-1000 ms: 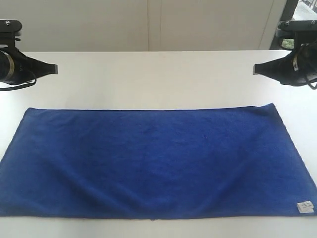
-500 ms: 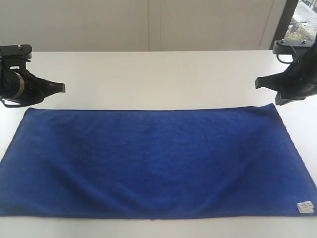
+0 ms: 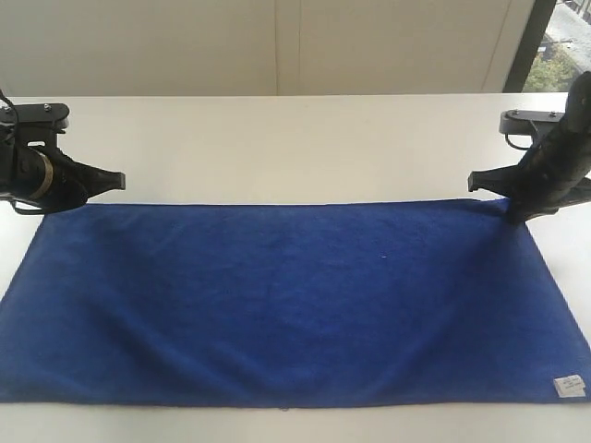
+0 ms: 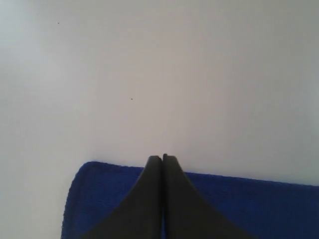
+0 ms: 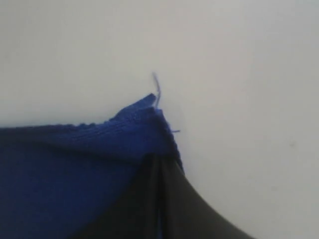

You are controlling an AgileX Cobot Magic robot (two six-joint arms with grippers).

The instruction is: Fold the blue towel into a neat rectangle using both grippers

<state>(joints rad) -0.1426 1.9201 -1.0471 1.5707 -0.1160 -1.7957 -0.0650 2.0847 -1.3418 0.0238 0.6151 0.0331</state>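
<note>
The blue towel (image 3: 277, 295) lies spread flat on the white table (image 3: 277, 148), long side across the view, with its white label (image 3: 569, 385) at the near right corner. My left gripper (image 3: 120, 178) hovers at the far left corner, shut and empty. In the left wrist view its tips (image 4: 162, 157) sit just over the towel's (image 4: 99, 199) far edge. My right gripper (image 3: 475, 181) is at the far right corner, shut. In the right wrist view its tips (image 5: 159, 158) rest against the slightly bunched towel (image 5: 60, 169) corner; I see no cloth clearly held between the jaws.
Bare white tabletop stretches behind the towel up to a pale wall (image 3: 277, 46). A dark window frame (image 3: 528, 46) stands at the far right. The towel's near edge runs close to the table's front edge.
Both grippers have come down and toward the towel's far corners. The left jaws closed the last bit. The towel's far right corner now looks slightly nudged.
</note>
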